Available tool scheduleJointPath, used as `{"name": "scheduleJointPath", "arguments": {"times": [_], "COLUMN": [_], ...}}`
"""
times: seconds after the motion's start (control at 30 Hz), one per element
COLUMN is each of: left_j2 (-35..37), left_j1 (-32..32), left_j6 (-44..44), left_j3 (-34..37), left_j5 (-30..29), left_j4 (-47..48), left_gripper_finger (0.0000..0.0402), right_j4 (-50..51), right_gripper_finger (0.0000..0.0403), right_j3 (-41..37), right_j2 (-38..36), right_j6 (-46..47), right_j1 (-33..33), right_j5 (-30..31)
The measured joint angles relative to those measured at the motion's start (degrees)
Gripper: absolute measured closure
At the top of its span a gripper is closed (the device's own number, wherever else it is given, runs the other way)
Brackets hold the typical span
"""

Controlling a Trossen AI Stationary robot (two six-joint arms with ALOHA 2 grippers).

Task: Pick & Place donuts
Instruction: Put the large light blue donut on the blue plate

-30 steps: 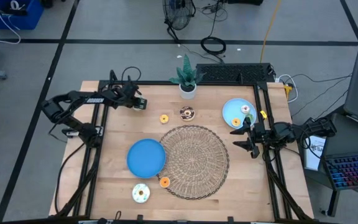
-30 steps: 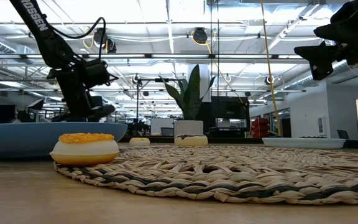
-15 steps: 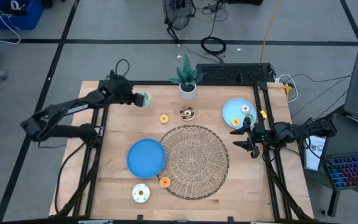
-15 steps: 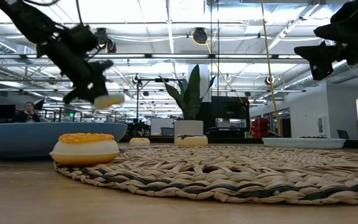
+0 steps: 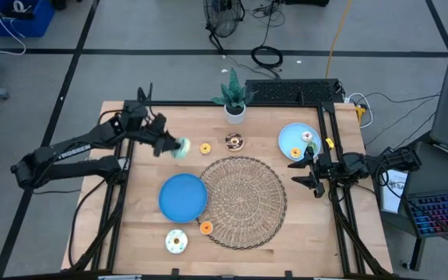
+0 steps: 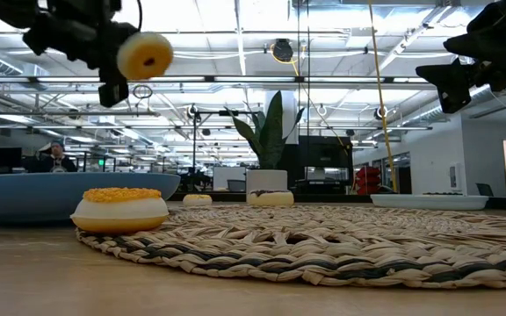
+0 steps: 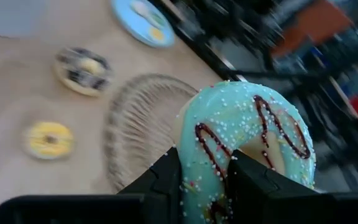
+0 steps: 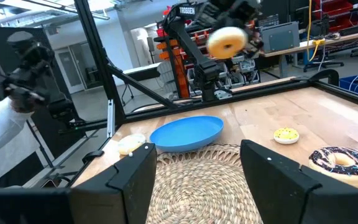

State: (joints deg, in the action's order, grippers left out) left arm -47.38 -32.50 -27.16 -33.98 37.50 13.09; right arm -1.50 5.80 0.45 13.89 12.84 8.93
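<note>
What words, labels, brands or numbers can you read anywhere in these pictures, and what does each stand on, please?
"TROSSEN": white lettering along the left arm in the high view, small but just legible.
Lettering on the same arm in the right wrist view: too blurred to read with certainty.
Nothing readable on the mint donut, the blue plate or the wicker mat.

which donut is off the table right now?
The mint-iced donut with dark drizzle: it is clamped in the left hand, held in the air above the table's left side. Every other donut lies on the table, a plate or the mat's edge.
</note>
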Motion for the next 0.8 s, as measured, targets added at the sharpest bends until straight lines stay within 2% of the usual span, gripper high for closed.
{"name": "scheduleJointPath", "arguments": {"times": [0.3, 0.47, 0.57, 0.67, 0.8], "left_j2": [1.81, 1.64, 2.44, 4.80, 11.02], "left_j1": [15.92, 24.62, 27.62, 30.13, 32.39], "left_j6": [3.99, 5.15, 7.92, 9.72, 12.62], "left_j3": [0.00, 0.00, 0.00, 0.00, 0.00], "left_j5": [-0.48, -9.03, -10.41, -11.31, -15.82], "left_j4": [4.01, 3.93, 3.89, 3.85, 4.74], "left_gripper_finger": [0.0298, 0.0298, 0.0298, 0.0298, 0.0298], "right_j4": [0.00, 0.00, 0.00, 0.00, 0.00], "right_gripper_finger": [0.0183, 0.0183, 0.0183, 0.0183, 0.0183], "right_j3": [0.00, 0.00, 0.00, 0.00, 0.00], "right_j2": [0.00, -0.02, -0.02, 0.00, -0.02], "right_j6": [0.00, 0.00, 0.00, 0.00, 0.00], "right_j1": [0.00, 0.00, 0.01, 0.00, 0.00], "right_j5": [0.00, 0.00, 0.00, 0.00, 0.00]}}
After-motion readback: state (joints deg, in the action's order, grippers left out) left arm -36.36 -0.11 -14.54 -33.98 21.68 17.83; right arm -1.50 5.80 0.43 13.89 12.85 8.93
